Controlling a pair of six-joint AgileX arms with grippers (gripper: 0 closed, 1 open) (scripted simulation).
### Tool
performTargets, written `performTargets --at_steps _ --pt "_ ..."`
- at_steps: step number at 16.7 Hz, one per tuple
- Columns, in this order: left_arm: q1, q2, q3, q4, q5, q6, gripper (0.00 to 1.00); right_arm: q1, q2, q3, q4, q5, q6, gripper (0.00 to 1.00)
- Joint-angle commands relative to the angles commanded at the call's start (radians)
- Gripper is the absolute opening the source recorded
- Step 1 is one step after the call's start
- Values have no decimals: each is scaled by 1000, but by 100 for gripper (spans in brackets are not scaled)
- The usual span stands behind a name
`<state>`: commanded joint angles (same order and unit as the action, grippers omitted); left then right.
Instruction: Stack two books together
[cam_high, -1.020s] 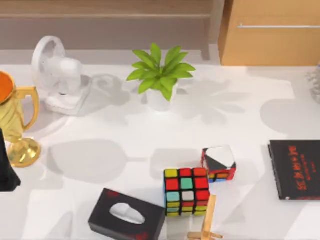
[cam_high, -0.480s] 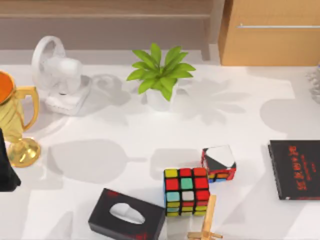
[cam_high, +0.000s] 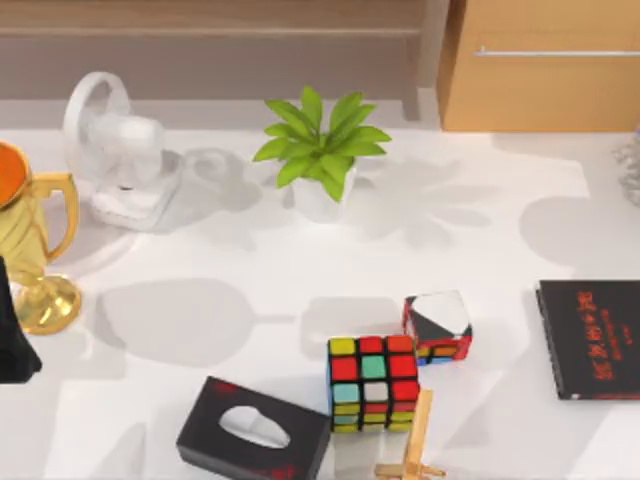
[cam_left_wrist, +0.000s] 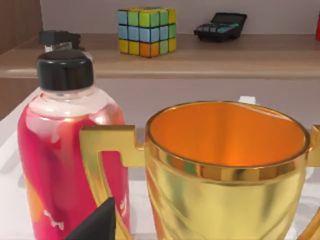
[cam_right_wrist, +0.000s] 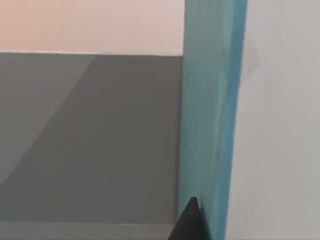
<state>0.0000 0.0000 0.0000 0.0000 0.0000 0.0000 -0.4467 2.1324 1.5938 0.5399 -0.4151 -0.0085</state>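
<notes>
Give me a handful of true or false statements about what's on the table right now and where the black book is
1. The black book lies flat at the table's right edge. True.
2. The teal book is already stacked on the black book. False: nothing lies on the black book's cover in the top view.
3. The tissue box sits left of the Rubik's cube. True.
4. The potted plant stands between the two cubes. False: it stands farther back, beside the white fan.
5. The gold trophy stands at the table's left edge. True.
</notes>
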Motion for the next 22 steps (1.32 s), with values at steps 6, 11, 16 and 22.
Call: performTargets --at_steps 6,11,16,22 --pt "0 0 0 0 0 0 100 -3 -2 0 0 0 1 0" --pt "0 0 0 0 0 0 100 -12 -45 -28 -15 -9 2 0" --pt "0 0 0 0 0 0 100 -7 -53 -30 -16 -4 13 0" --pt "0 0 0 0 0 0 100 23 -291 -207 -70 128 263 0"
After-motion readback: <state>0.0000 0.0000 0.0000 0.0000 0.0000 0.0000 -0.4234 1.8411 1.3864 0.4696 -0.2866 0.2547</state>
